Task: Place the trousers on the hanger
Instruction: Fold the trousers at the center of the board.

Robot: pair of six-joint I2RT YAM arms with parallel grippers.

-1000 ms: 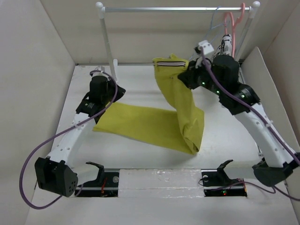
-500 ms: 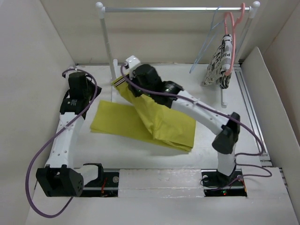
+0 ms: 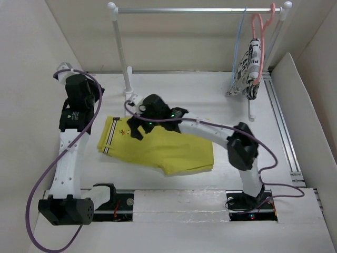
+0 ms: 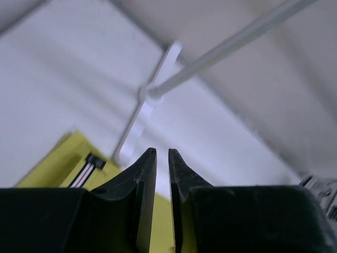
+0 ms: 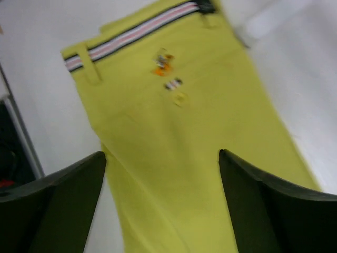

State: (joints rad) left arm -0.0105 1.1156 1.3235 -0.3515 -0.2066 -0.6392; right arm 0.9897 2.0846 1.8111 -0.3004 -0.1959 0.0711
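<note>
**Trousers flat on the worktop, neither arm holding anything**

The right fingers [image 5: 63, 200] are spread wide and empty, hovering well above the trousers [image 3: 168, 150] near the striped waistband [image 5: 137, 34]. The left fingers [image 4: 143, 179] are drawn almost together with only a slit between them, pinching nothing, raised over the far-left corner of the worktop [image 3: 210, 100]. The trousers lie flat left of the worktop's centre, waistband toward the left edge. The hanger [image 3: 238, 47] hangs from the rail [image 3: 200, 9] over the far-right corner, just beside a pink hanger [image 3: 255, 23] carrying printed cloth [image 3: 246, 66].
</note>
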